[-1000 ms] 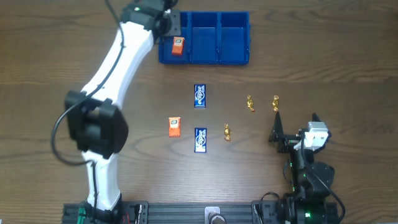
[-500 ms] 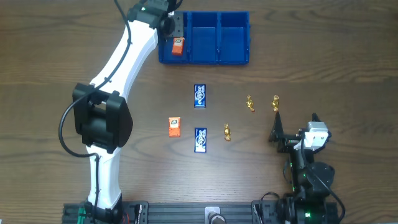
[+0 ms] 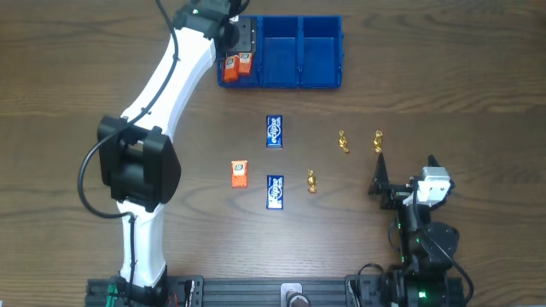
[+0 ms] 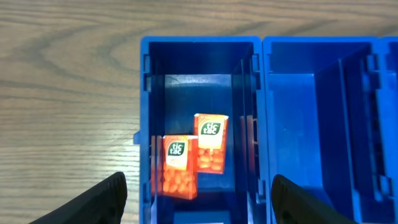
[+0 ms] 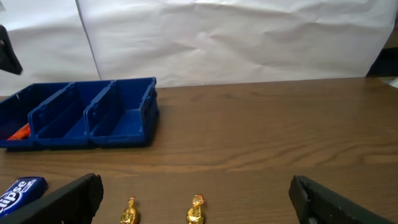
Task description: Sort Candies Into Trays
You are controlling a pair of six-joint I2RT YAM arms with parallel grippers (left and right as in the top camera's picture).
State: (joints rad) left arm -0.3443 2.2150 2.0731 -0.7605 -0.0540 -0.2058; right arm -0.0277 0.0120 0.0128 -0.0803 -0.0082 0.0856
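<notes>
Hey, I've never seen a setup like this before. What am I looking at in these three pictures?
These are two robot arms at a wooden table, and their job is sorting candies into a blue three-compartment tray. One picture looks straight down from a fixed camera above. The other two come from small cameras on each arm's wrist, so that arm's own two fingers show at the bottom edge.

The left arm's tool is open and holds nothing. It hangs above the tray's left compartment, where two orange candy boxes lie. The right tool is also open and empty, close to its base.

On the table lie one more orange box, two blue candy packets and three gold-wrapped candies.
</notes>
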